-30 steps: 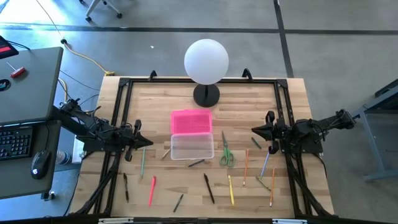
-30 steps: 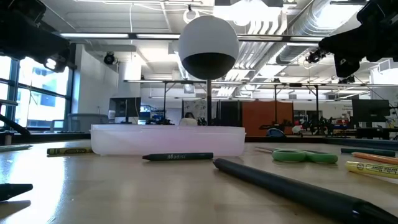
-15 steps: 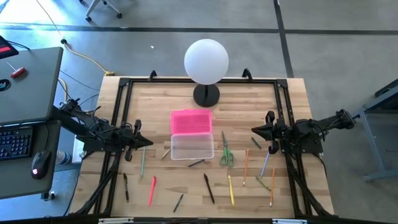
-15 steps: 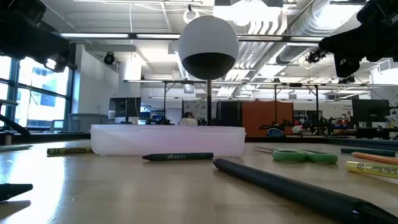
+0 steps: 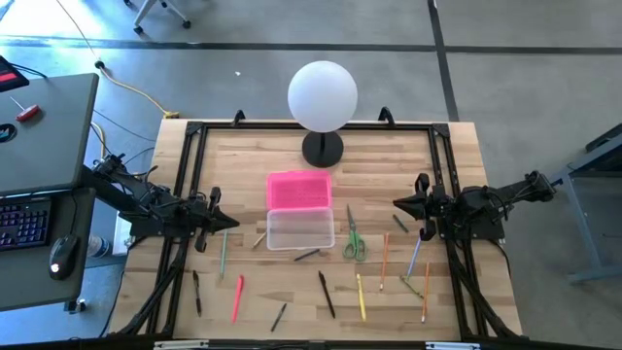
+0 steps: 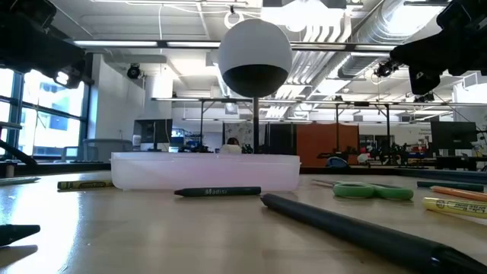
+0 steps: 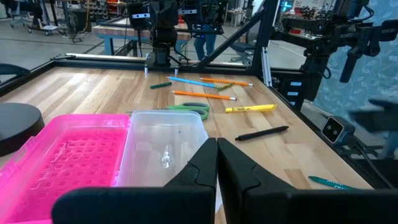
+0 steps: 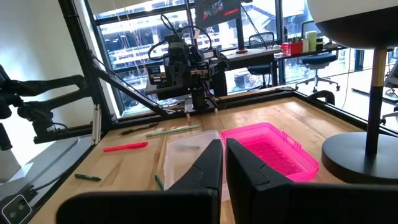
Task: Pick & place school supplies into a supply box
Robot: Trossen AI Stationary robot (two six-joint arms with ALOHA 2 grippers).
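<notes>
The supply box stands open mid-table: its clear tray [image 5: 300, 229] rests on its bottom, and the pink lid [image 5: 298, 190] lies just beyond it. Green-handled scissors [image 5: 353, 238] lie flat to the tray's right. Pens and pencils are scattered over the near half of the table, among them a green pencil [image 5: 222, 255], a red pen [image 5: 236, 298], a black marker [image 5: 327, 294] and a yellow pen [image 5: 362, 297]. My left gripper [image 5: 230, 223] hovers shut at the table's left rail, and my right gripper [image 5: 397, 204] hovers shut at the right rail. Both point toward the box and hold nothing.
A white globe lamp [image 5: 323, 97] on a black base [image 5: 323, 149] stands at the far middle, behind the lid. Black frame rails [image 5: 190, 185] run along the table's sides. More pens lie near the right rail, such as an orange one [image 5: 425, 292] and a pale blue one [image 5: 415, 255].
</notes>
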